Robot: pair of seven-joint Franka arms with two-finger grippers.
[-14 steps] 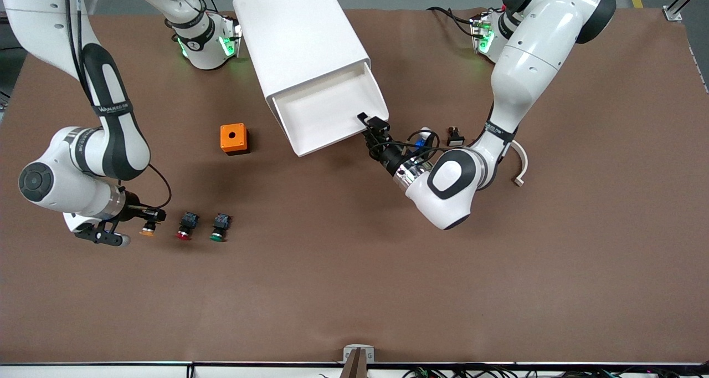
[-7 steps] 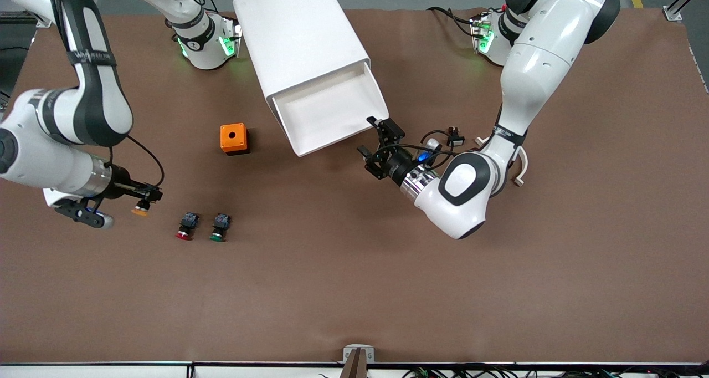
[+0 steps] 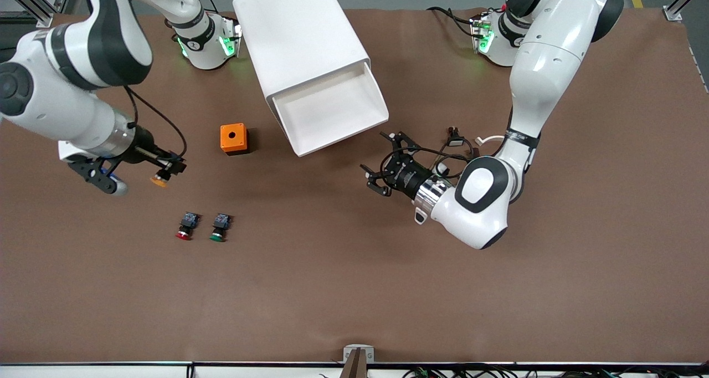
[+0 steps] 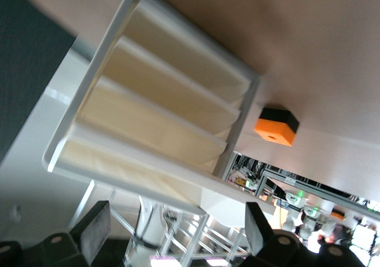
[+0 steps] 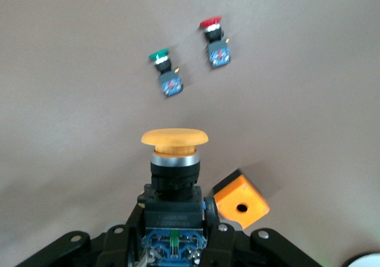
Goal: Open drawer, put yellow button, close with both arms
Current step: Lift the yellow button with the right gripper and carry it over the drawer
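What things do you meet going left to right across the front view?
Right gripper holding the yellow button → red-capped button → green-capped button → orange box → open drawer → left gripper, jaws open.

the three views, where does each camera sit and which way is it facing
Front view: high across the table, facing both white arms; left tool open over bare table, right tool shut on the yellow-capped push button.
Left wrist view: on the left wrist, facing the white four-drawer cabinet front; its own black fingertips show.
Right wrist view: on the right wrist, looking down at the table; its tool holds the button.
Shared: the orange cube with a round hole appears in all three.
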